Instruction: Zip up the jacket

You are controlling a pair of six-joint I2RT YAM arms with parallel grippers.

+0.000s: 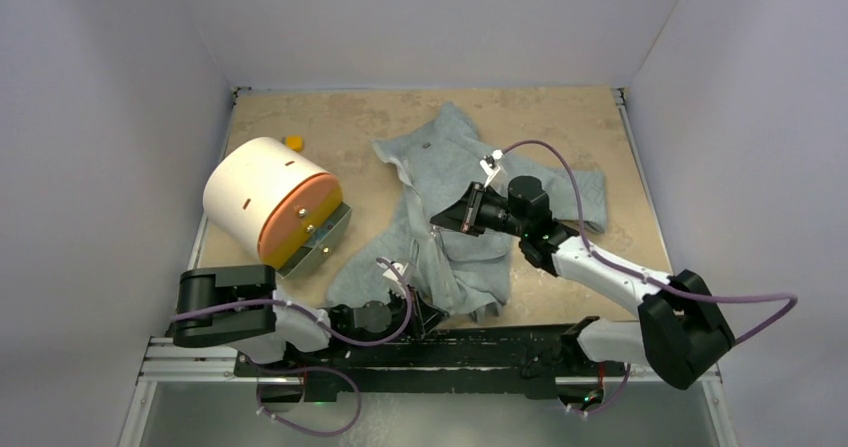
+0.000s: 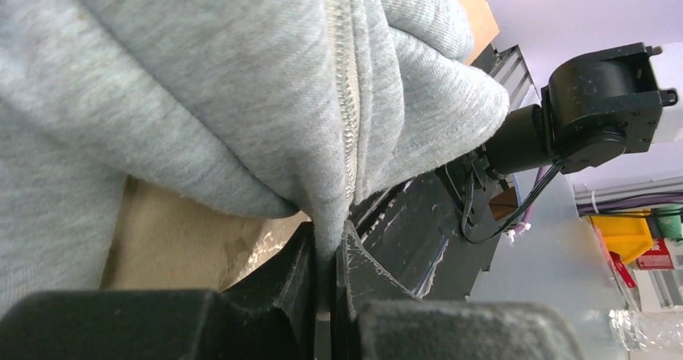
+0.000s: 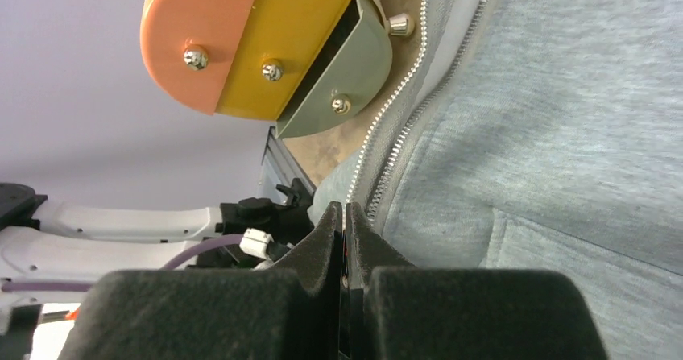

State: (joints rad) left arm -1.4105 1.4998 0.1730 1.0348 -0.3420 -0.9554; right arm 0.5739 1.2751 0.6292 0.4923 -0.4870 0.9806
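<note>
The jacket [image 1: 455,162] is lying rumpled on the table [image 1: 330,117]; the left gripper [image 2: 326,251] is clenching the hem [image 2: 322,215] just below the zipper [image 2: 345,94], likely anchoring it taut; the right gripper [image 3: 346,215] is pinching shut where the teeth [image 3: 387,159] diverge, seemingly on the hidden slider, for pulling upward

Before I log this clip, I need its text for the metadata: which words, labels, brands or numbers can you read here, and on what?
No text can be read in any view.
jacket: no tag or print shows.
white drum with an orange end: only screws and slots, no marking.
red item in the background of the left wrist view: may bear a label, but it is too blurred to read.
</note>
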